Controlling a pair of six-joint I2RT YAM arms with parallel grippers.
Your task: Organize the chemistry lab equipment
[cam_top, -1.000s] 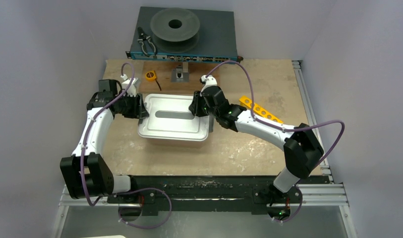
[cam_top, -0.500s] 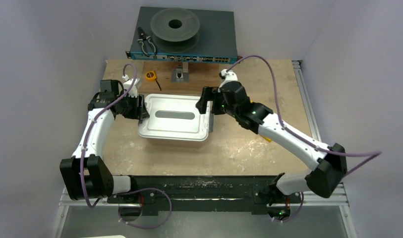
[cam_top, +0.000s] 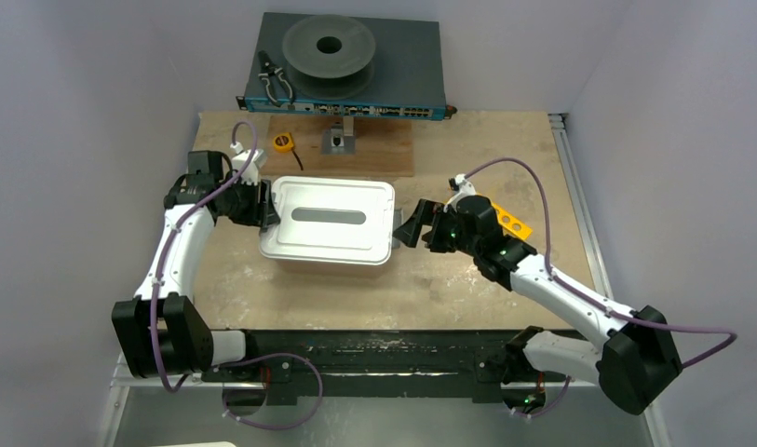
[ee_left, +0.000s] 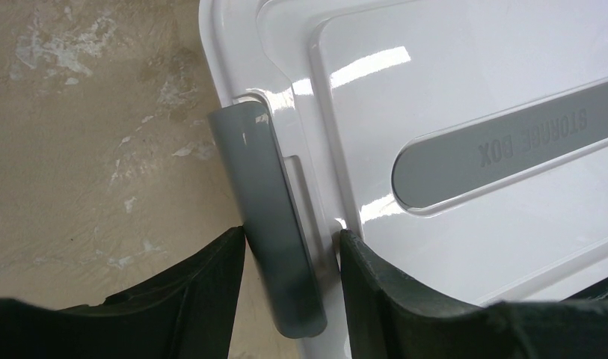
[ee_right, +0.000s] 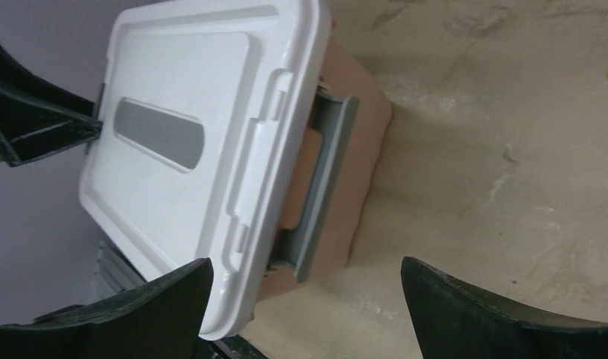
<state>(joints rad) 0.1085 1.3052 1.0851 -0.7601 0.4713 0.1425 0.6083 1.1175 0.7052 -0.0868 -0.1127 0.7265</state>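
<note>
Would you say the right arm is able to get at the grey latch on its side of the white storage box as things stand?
Probably yes. The right gripper, fingers wide open, faces the grey latch from close by, and nothing lies between them.

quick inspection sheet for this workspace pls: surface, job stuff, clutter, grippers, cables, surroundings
surface: tan tabletop, white scuffs
job's things: white storage box, lid on, at centre; yellow holed rack right of it, partly behind the right arm; other lab items not seen
clutter: yellow tape measure behind the box; black pliers beside the grey spool
grippers: left gripper part open around the box's left latch; right gripper open, off the right latch
cables: purple cable looped off each arm, clear of the box
surroundings: plain pale walls; dark equipment case at the back
</note>
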